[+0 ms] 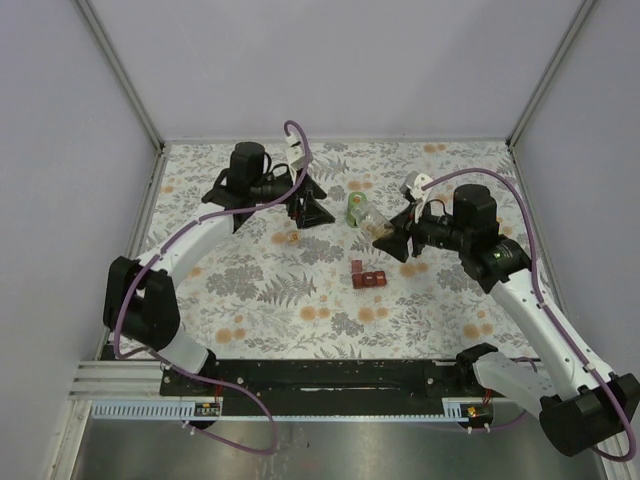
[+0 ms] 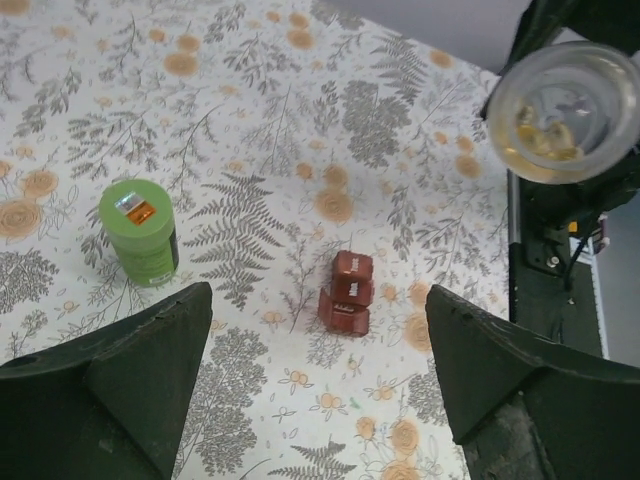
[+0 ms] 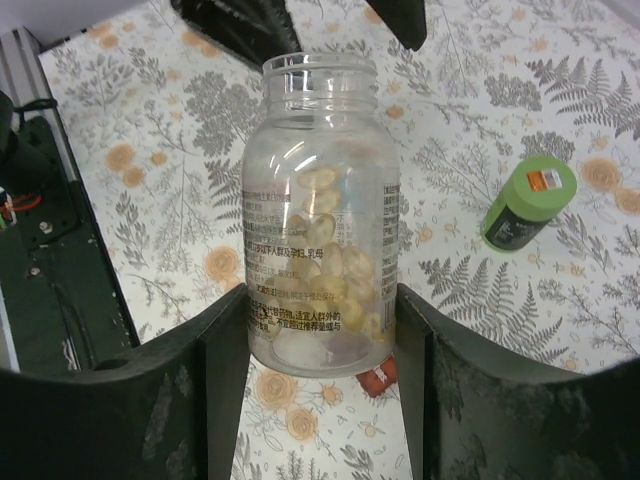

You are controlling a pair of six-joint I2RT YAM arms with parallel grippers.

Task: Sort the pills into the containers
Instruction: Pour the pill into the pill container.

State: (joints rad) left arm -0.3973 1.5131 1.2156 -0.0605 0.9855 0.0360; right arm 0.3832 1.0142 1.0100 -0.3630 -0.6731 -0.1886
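Floral tabletop. Left end effector: jaws wide apart, empty. Right end effector: clamped on an uncapped clear bottle. Green bottle stands upright, capped. Red pill box lies mid-tabletop. Pills sit inside the clear bottle.

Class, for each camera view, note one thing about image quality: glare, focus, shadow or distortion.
Top external: even, diffuse light, only faint shadows on the cloth. Left wrist: the pill box is sharp, while the near fingers are dark and soft. Right wrist: bright streaks of glare on the clear bottle.
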